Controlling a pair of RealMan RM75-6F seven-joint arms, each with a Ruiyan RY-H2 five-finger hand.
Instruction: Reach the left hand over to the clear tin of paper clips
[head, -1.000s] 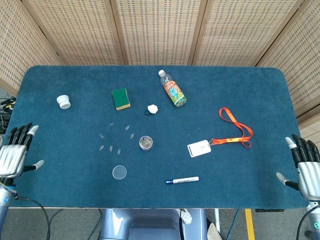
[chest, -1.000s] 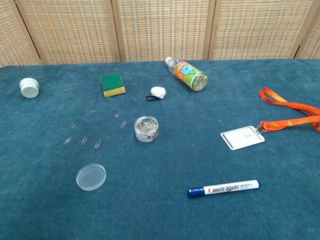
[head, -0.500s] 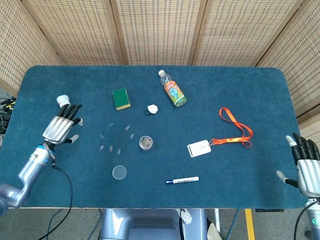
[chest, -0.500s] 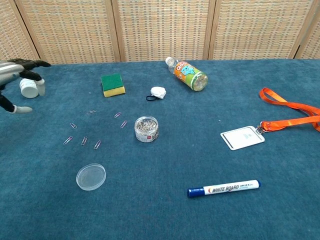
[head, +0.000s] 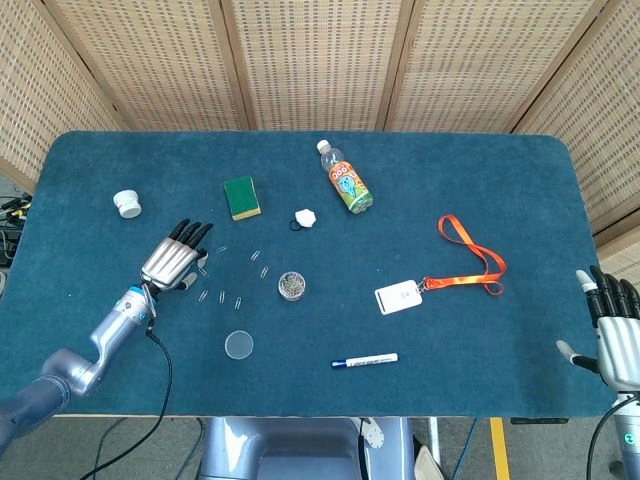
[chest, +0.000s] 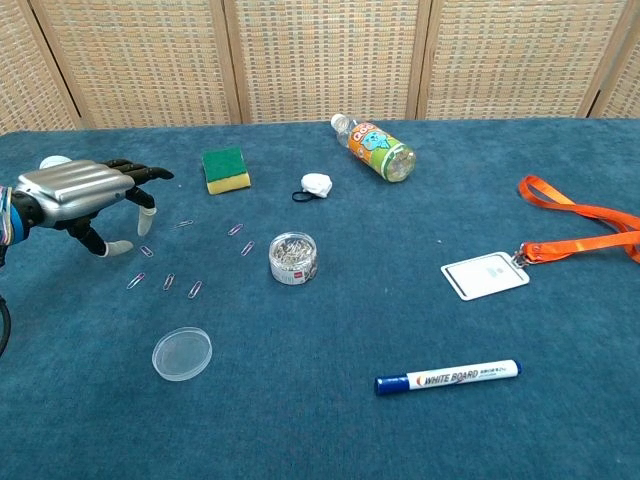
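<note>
Paper-clip tin (chest: 293, 259) lidless in chest view, left hand (chest: 80, 197) well apart.

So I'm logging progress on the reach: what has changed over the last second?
The left robot hand swung in from the table's left edge toward the clear tin, now over the loose paper clips, holding nothing. The right robot hand and all objects stayed put.

lid (chest: 181, 353) before loose clips (chest: 167, 281), tin (chest: 293, 258) right of them

left hand (chest: 85, 195) is hiding most of the white jar (chest: 55, 162) in chest view. Right hand (head: 617, 335) is getting clipped at head view's edge. Orange lanyard (chest: 585, 228) is running off-frame right.
</note>
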